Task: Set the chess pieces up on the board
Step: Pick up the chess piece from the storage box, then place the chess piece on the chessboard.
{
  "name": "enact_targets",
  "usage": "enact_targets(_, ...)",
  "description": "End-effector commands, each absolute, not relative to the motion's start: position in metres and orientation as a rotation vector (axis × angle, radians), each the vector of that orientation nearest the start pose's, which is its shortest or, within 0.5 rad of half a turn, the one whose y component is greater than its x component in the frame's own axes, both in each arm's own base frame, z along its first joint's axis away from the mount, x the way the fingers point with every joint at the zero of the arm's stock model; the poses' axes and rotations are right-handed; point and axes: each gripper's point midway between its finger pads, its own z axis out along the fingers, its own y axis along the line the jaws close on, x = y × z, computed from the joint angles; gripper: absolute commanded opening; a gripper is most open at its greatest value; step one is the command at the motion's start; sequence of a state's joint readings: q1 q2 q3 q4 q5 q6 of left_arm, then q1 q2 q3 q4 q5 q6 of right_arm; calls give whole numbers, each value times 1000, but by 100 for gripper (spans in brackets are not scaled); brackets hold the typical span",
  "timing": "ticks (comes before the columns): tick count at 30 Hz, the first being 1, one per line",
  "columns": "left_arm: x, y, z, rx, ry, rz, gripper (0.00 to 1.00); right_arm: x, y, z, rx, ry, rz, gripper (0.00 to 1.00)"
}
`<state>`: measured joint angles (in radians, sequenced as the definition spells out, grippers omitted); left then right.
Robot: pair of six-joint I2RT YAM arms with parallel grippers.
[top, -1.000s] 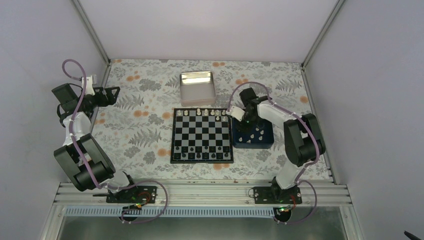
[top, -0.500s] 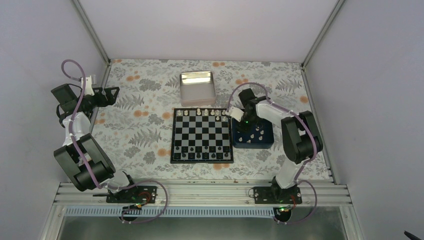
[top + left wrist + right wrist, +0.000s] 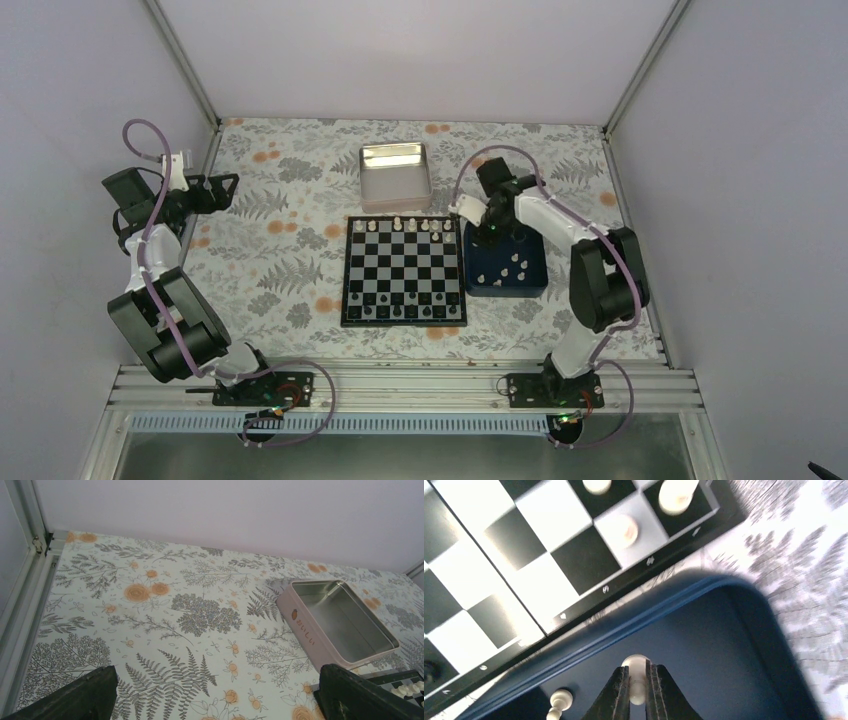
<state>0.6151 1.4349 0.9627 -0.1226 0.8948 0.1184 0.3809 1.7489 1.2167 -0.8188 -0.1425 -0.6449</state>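
- right gripper (image 3: 637, 676): over the far left corner of the blue tray (image 3: 729, 645), fingers clamped on one white piece (image 3: 636, 664), its round head showing above the fingertips.
- cannot tell whether that piece touches the tray floor.
- second piece (image 3: 558, 700) stands in the tray just beside it.
- board (image 3: 404, 272): middle of the table, just left of the tray.
- white pieces (image 3: 410, 224) along the board's far row, dark pieces (image 3: 405, 312) along its near row.
- loose pieces (image 3: 514, 268) scattered in the tray.
- left gripper (image 3: 217, 680): far left, off the cloth, fingers wide apart, holding nothing.
- metal tin (image 3: 345, 625): just beyond the board's far edge.
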Motion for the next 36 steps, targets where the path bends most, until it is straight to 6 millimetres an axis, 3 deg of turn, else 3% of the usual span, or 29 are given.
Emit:
enact_targets(1,387,110,223,22,1935,-492,100,333,173,113,-1449,2429,120,6)
enact_targets(5,386,110,224,24,1933,-490,100,337,200,130,-1505,2372,117,7)
enact_targets(9,386,110,224,23,1933,-489,100,343,228,134,-1571,2320,130,7)
enact_targets(16,386,110,225,25,1933,-489,100,348,273,118,-1688,2267,169,9)
enact_targets(22,386,110,226,25,1931,-487,100,356,286,90,-1751,2285,167,9)
enact_targets(36,386,110,226,26,1929,-488,100,359,289,61,-1800,2311,171,10)
